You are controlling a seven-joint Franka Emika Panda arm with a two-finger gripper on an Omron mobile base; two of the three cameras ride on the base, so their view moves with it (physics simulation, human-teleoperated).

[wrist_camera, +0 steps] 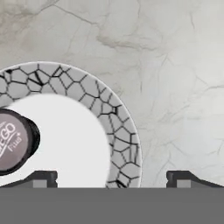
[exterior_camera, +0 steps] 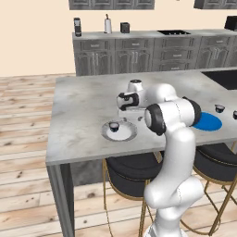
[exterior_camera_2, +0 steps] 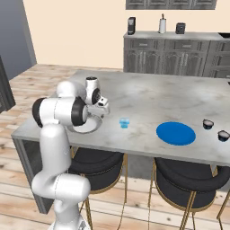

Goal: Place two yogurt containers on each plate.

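A white plate with a cracked grey rim [exterior_camera: 129,134] [wrist_camera: 118,127] lies near the counter's front edge, and one dark yogurt container with a pale top [exterior_camera: 114,126] [wrist_camera: 13,142] stands on it. My gripper [exterior_camera: 126,113] [exterior_camera_2: 99,112] [wrist_camera: 111,179] hovers open over the plate's rim, beside that cup, with nothing between its fingertips [wrist_camera: 43,178]. A light blue yogurt container [exterior_camera_2: 124,122] stands on the counter between the two plates. Further along lies the bright blue plate [exterior_camera_2: 175,133] [exterior_camera: 208,123], bare. Two dark yogurt containers [exterior_camera_2: 207,124] [exterior_camera_2: 223,135] stand beyond it.
The grey marble counter [exterior_camera: 83,106] is an island with black stools [exterior_camera: 132,169] under its front edge. Grey cabinets [exterior_camera: 134,53] line the back wall, with a few small appliances [exterior_camera: 77,27] on top. A dark sink recess [exterior_camera: 224,78] sits at the island's far corner.
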